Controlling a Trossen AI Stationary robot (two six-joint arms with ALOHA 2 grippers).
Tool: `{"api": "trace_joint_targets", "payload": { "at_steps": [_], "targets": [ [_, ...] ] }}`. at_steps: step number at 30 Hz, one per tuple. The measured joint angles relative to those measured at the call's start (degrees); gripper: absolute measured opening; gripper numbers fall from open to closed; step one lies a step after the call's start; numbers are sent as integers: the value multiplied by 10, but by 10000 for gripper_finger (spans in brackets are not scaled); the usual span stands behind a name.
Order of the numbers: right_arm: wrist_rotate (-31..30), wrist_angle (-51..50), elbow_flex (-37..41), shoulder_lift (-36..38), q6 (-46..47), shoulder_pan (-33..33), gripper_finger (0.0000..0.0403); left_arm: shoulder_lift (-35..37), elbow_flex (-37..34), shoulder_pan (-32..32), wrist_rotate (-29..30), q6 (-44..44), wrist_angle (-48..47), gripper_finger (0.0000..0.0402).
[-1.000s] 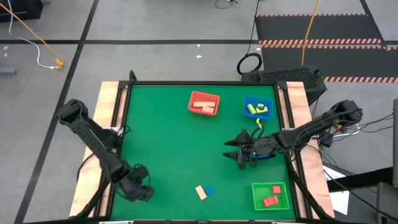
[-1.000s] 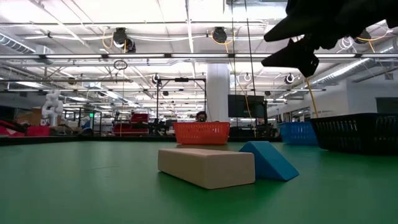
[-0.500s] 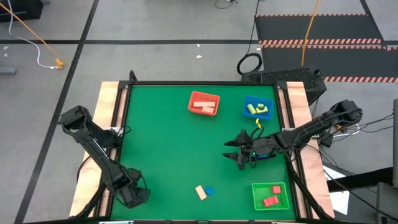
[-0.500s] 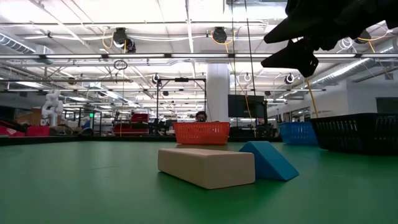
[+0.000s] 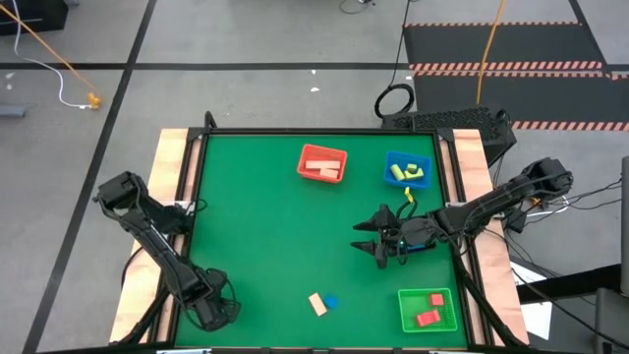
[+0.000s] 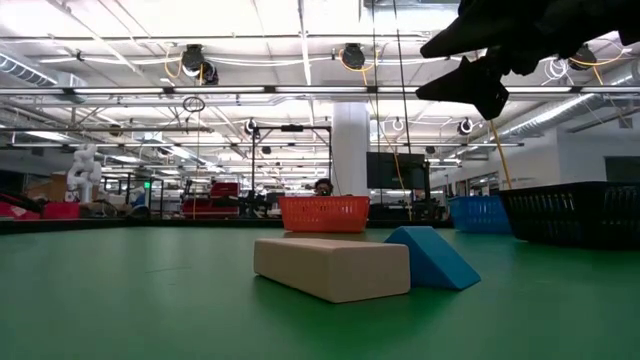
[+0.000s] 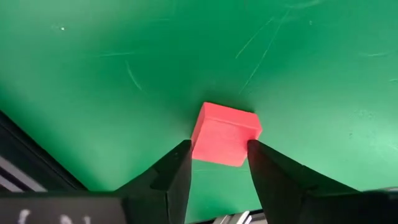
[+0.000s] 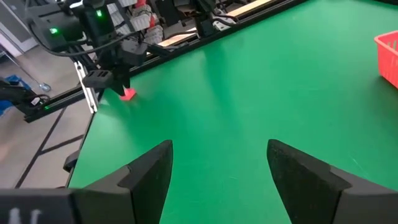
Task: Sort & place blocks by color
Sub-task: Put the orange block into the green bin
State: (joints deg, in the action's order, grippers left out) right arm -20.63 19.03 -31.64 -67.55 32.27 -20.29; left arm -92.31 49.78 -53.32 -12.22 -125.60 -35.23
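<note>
The left gripper (image 7: pixel 217 163) pinches a red block (image 7: pixel 225 134) at the table's (image 5: pixel 265 236) near-left corner; the right gripper (image 8: pixel 217 165) hovers open mid-table.

- I count two arms, each with one claw: left claw (image 7: pixel 217 168) and right claw (image 5: pixel 378 241).
- Three trays show from above: one red tray (image 5: pixel 322 162), one blue tray (image 5: pixel 408 170), one green tray (image 5: pixel 428 309).
- Red tray: two pale wood bars (image 5: pixel 319 169), as far as I can tell.
- Blue tray: three yellow-green blocks (image 5: pixel 405 173).
- Green tray: two red blocks (image 5: pixel 428 312).
- Loose on the tabletop: one pale wood block (image 6: pixel 332 267) touching one blue wedge (image 6: pixel 432 257).
- Between my left claw's fingers: one red cube (image 7: pixel 225 133).
</note>
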Motion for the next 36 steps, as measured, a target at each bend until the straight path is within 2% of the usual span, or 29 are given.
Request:
{"api": "trace_joint_targets", "payload": {
  "at_steps": [3, 8, 13, 22, 30, 33, 36],
  "targets": [
    [0, 0, 0, 0, -1, 0, 251, -2, 0, 0, 17, 18, 9, 172],
    [0, 0, 0, 0, -2, 0, 251, -3, -4, 10, 88, 53, -10, 208],
    [1, 0, 0, 0, -1, 0, 251, -4, -3, 35, 92, 80, -41, 221],
    [1, 0, 0, 0, -1, 0, 251, -4, -3, 34, 1, 85, -37, 155],
    [0, 0, 0, 0, -6, 3, 251, -3, -3, 10, -4, 83, 10, 139],
    [0, 0, 0, 0, -5, 3, 251, -3, -3, 8, -4, 81, 8, 111],
    [0, 0, 0, 0, -5, 3, 251, -3, -3, 8, -4, 81, 8, 63]
  ]
}}
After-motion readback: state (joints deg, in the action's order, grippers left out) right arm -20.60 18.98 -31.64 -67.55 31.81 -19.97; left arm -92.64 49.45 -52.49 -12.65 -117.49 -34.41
